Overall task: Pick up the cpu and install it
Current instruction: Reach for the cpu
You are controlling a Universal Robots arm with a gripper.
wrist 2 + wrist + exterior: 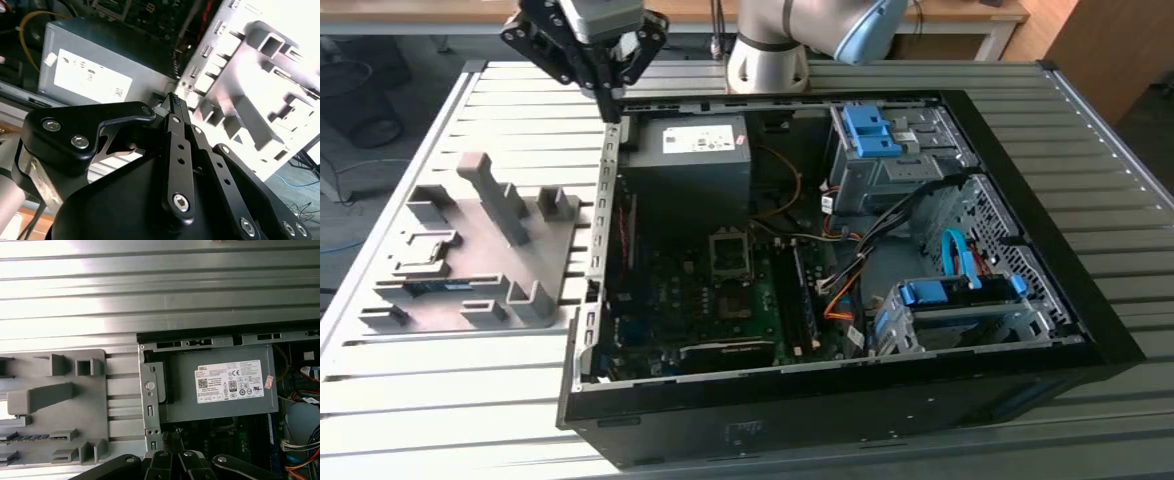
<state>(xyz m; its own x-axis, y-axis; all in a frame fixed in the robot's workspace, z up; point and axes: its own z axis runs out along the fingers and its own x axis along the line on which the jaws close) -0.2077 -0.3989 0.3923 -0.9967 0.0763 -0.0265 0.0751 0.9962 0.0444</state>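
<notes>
My gripper hangs in the upper left of the exterior view, above the upper left corner of the open computer case. My fingers are closed, and in the second wrist view the toothed fingertips meet tip to tip. The grey power supply box with its white label lies inside the case just beside that corner, lower right of me in the exterior view. The grey fixture tray rests on the slatted table at that view's left, a little apart from the case wall. The square socket sits mid-frame on the motherboard. I cannot tell where the cpu is; it is too small to make out.
</notes>
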